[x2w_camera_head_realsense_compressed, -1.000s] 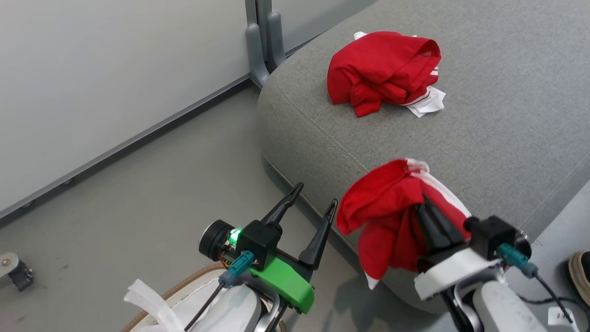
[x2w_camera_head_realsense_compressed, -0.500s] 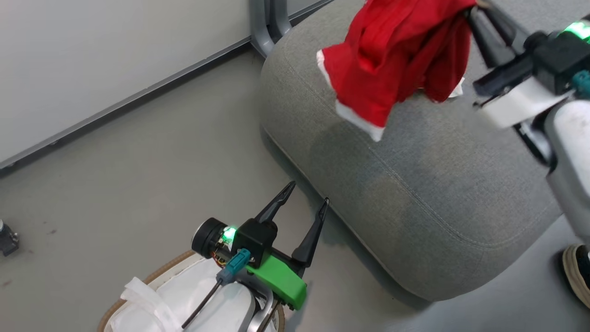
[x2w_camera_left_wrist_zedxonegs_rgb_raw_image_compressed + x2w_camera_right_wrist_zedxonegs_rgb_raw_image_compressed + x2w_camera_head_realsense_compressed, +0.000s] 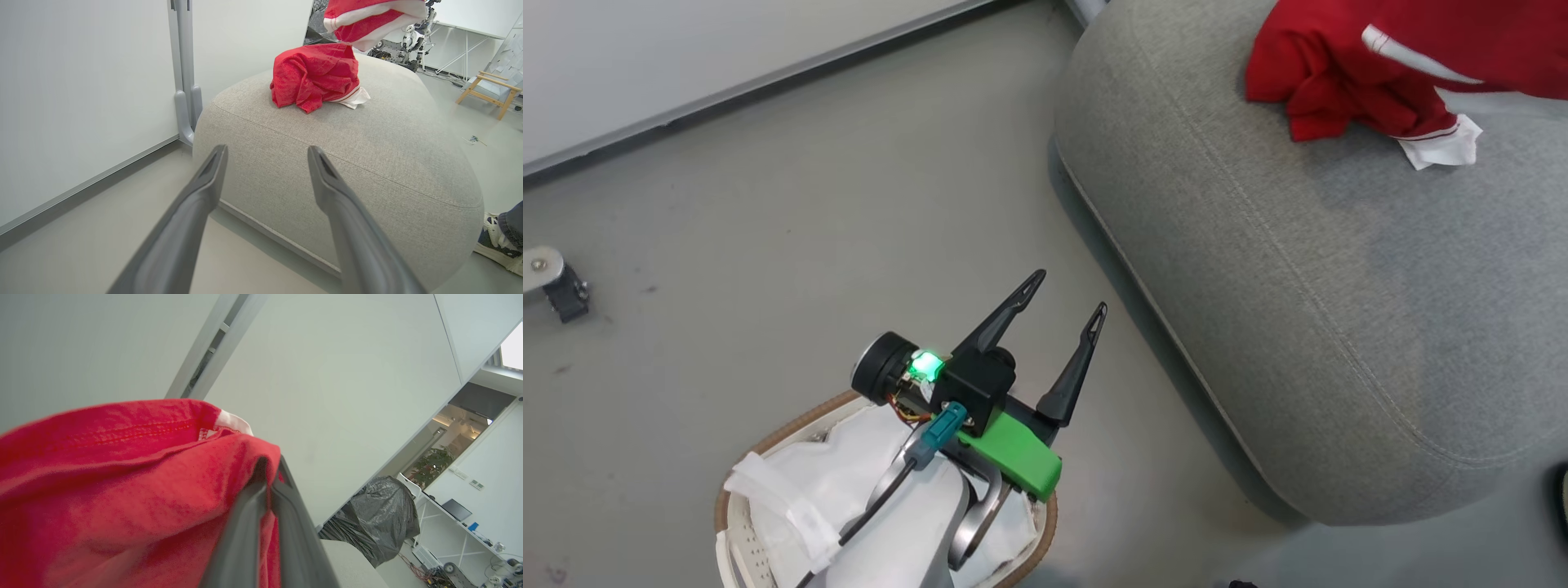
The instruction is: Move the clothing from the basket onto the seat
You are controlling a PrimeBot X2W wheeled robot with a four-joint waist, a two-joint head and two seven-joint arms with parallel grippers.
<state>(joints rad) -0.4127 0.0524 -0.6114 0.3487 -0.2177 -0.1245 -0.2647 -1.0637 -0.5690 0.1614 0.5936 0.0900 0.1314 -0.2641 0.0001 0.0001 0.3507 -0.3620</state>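
My left gripper (image 3: pixel 1068 292) hangs open and empty over the floor, just beyond the basket (image 3: pixel 768 429) with its white liner (image 3: pixel 849 465). Its fingers point at the grey seat (image 3: pixel 1339 286). One red garment of the clothing (image 3: pixel 314 75) lies crumpled on the seat's far part. In the head view it is at the top right (image 3: pixel 1323 82). A second red and white garment (image 3: pixel 367 18) hangs in the air above it. My right gripper (image 3: pixel 271 471) is shut on that garment's red fabric (image 3: pixel 122 490). The inside of the basket is hidden behind my left arm.
A pale wall with a grey baseboard runs along the left, with a grey post (image 3: pixel 186 81) at the seat's corner. A small caster (image 3: pixel 556 286) sits on the floor at the left. A person's shoe (image 3: pixel 496 245) stands by the seat's right side. A wooden chair (image 3: pixel 490 90) is farther off.
The head camera has tilted. My right gripper has lifted its red garment from the seat's near edge up over the far part, above the lying garment. The left gripper stays open.
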